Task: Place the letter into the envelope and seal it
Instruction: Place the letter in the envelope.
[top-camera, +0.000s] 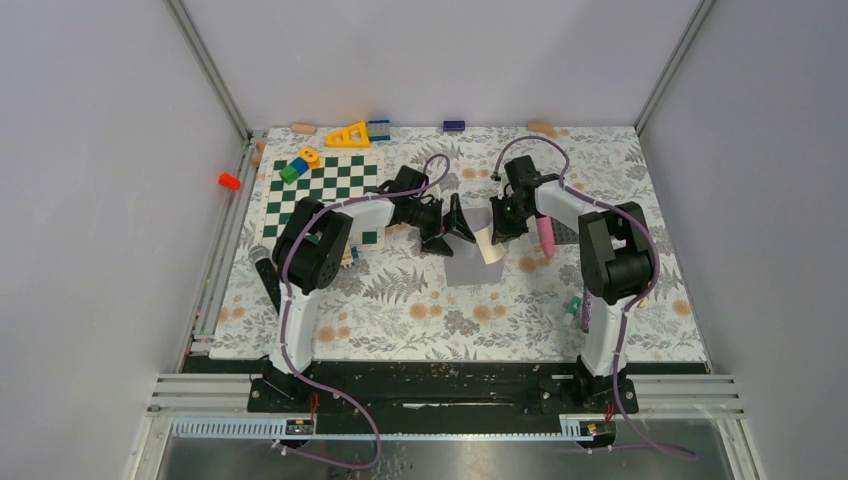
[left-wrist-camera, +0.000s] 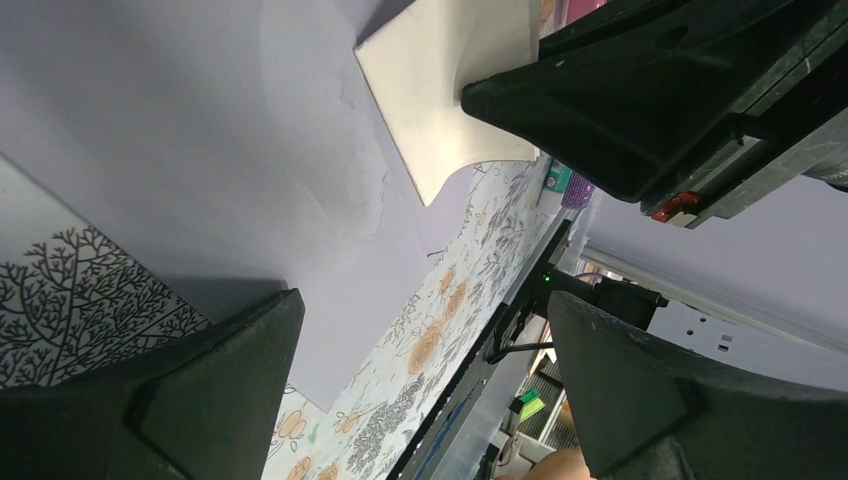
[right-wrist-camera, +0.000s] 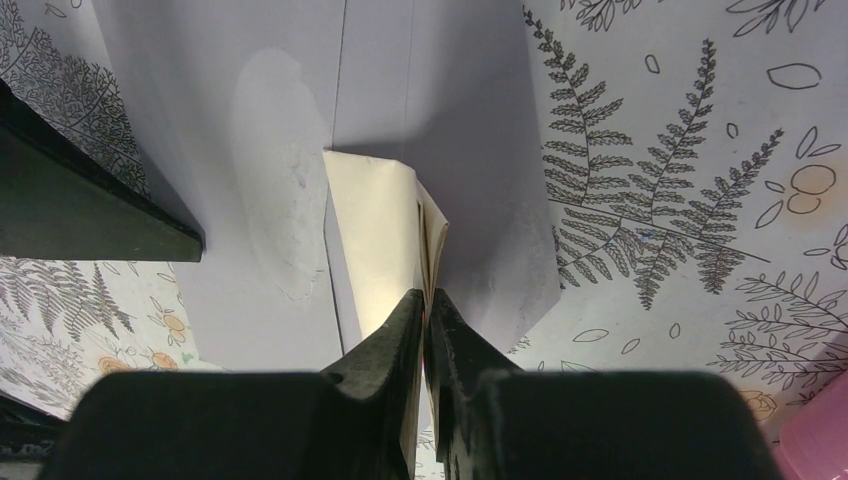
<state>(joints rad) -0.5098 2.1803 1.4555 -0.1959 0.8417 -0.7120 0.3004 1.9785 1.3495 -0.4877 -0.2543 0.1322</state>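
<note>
Black fingers (right-wrist-camera: 385, 340) of the right hand (right-wrist-camera: 425, 300) are seen closest, through the right wrist camera. They are almost shut, and the near edge of the letter (right-wrist-camera: 380, 230) is pinched between them. The letter is cream paper, folded, and its layers are spread a little just past the fingertips. It is held above the envelope (right-wrist-camera: 250, 90), with its far end down by the grey-purple paper. Whether that end is inside the envelope cannot be told.

The envelope is laid flat on the table (top-camera: 450, 345), near the middle, between the two hands and a little nearer the arm bases. A paler, rubbed patch (right-wrist-camera: 275, 170) is seen on it just beside the letter.

The left hand (left-wrist-camera: 425, 310) is opened as wide as it goes, and nothing is held in it. It is set low over the left part of the envelope, facing the right hand. Whether its fingers touch the paper cannot be told.

The table top is printed with ferns and flowers. A green and white checked board (top-camera: 330, 185) is laid at the back left, with small coloured blocks (top-camera: 298, 165) on its far corner. A pink thing (top-camera: 546, 235) is seen on the table just beside the right arm.
</note>
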